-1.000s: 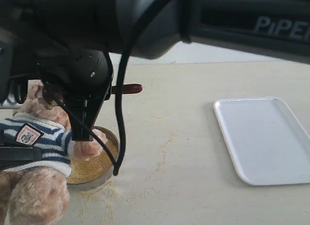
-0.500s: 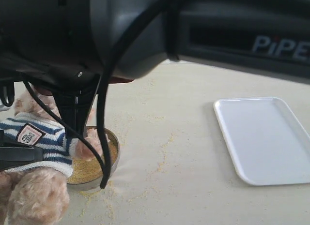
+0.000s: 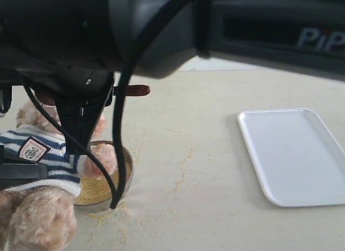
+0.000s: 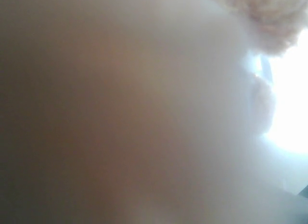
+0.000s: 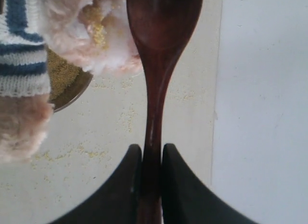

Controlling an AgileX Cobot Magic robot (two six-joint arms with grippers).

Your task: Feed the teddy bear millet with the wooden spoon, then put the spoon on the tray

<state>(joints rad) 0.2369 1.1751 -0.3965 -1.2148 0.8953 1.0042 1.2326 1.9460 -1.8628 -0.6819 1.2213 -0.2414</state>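
My right gripper (image 5: 151,154) is shut on the slim handle of the dark wooden spoon (image 5: 161,36). The spoon's round bowl hangs beside the teddy bear's (image 5: 91,36) fluffy face, which has grains stuck to it. A paw rests over the metal bowl of millet (image 5: 60,72). In the exterior view the bear (image 3: 40,159) in its striped shirt sits at the lower left by the millet (image 3: 99,189). Its head is hidden behind the dark arm, and only the spoon's (image 3: 135,90) handle end sticks out. The white tray (image 3: 296,154) lies at the right. The left wrist view is a blur of fur.
Loose millet grains (image 3: 161,208) are scattered over the beige table round the bowl. A black cable (image 3: 121,148) hangs down in front of the bowl. The right arm's dark body (image 3: 215,24) fills the top of the exterior view.
The right arm has shifted left and a little up with the spoon; the handle end sits higher and further left than a second ago. Bear, bowl and tray have not moved.
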